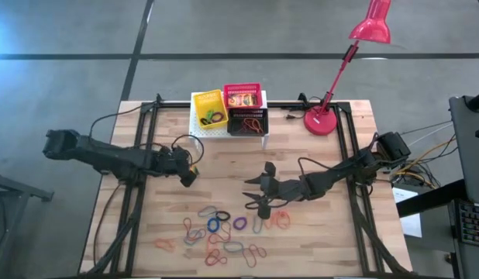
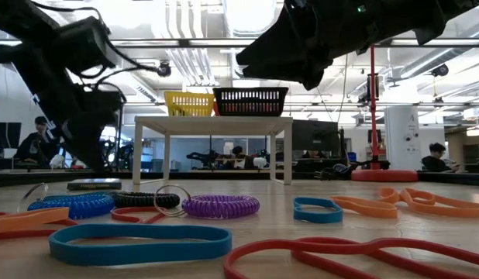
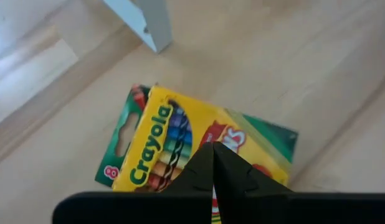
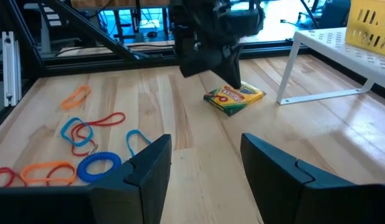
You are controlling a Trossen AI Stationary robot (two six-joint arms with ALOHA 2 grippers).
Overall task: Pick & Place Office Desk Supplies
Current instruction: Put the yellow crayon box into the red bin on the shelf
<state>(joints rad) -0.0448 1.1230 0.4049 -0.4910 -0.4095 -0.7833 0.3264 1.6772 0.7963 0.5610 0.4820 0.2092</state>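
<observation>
Pale wooden worktop carries a crayon box lying flat near the leg of the small white stand — light, stiff card, slick on its printed face, best pinched across its narrow edges. Left gripper hangs right over it, jaws pressed together. Elastic loops — soft and floppy — lie scattered toward the front. Right gripper waits above them, jaws spread.

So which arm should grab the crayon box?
Left, probably. The left gripper hangs right over the crayon box, fingers shut. The right gripper, fingers open, sits farther off, beside the loops.
</observation>
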